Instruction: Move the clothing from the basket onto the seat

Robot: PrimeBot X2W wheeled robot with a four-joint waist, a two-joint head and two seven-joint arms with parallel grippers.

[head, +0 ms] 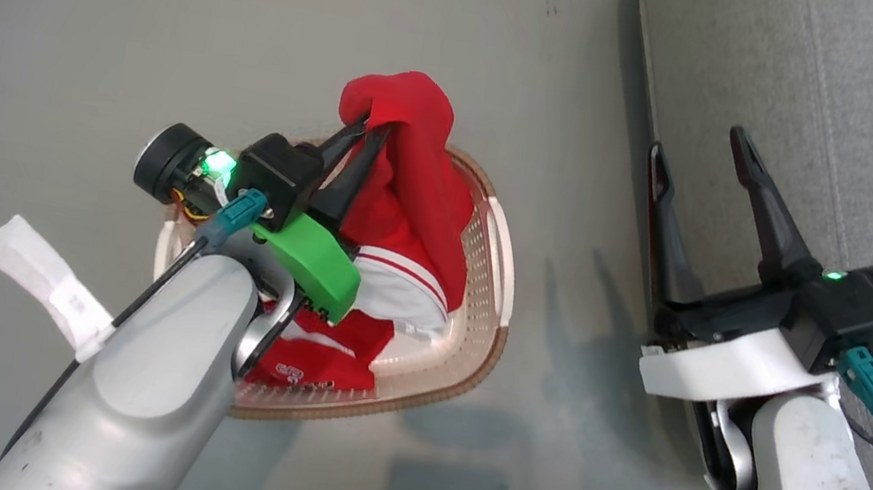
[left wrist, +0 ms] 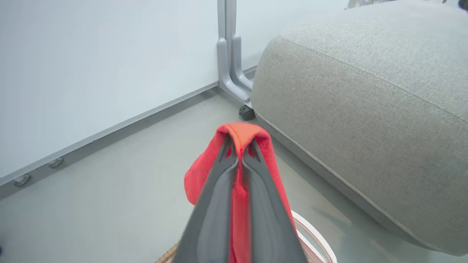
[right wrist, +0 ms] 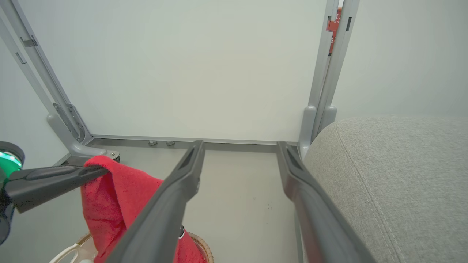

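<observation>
Left gripper (head: pixel 367 129): jaws clamped together on a fold of the soft red fabric clothing (head: pixel 411 187) with white panels and stripe trim. In the left wrist view (left wrist: pixel 239 146) the red cloth is pinched between the two dark fingers and humps over the tips.

The pinched fold is raised above the cream-white perforated plastic basket (head: pixel 478 261) with the brown woven-look rim. The rest of the clothing (left wrist: pixel 197 175) drapes down into the basket (left wrist: pixel 314 233). More red and white fabric lies bunched inside, including a piece with white lettering at the near side. The basket sits on the grey floor (head: pixel 172 10), near the large grey fabric-upholstered seat (head: pixel 869 133) but apart from it.

Right gripper (head: pixel 698 147): jaws wide apart, nothing between them. It hovers at the seat's rounded edge, one finger over the cushion and the other over the floor beside it. The right wrist view (right wrist: pixel 240 146) shows the seat (right wrist: pixel 395 175) on the right, and on the left the left gripper (right wrist: pixel 106 168) holding the clothing (right wrist: pixel 113 193) over the basket (right wrist: pixel 204 244).

No clothing on the seat (left wrist: pixel 365 109). Behind it are a pale wall panel (left wrist: pixel 91 73) and a grey metal post (left wrist: pixel 230 73) on a dark caster (left wrist: pixel 246 112).
</observation>
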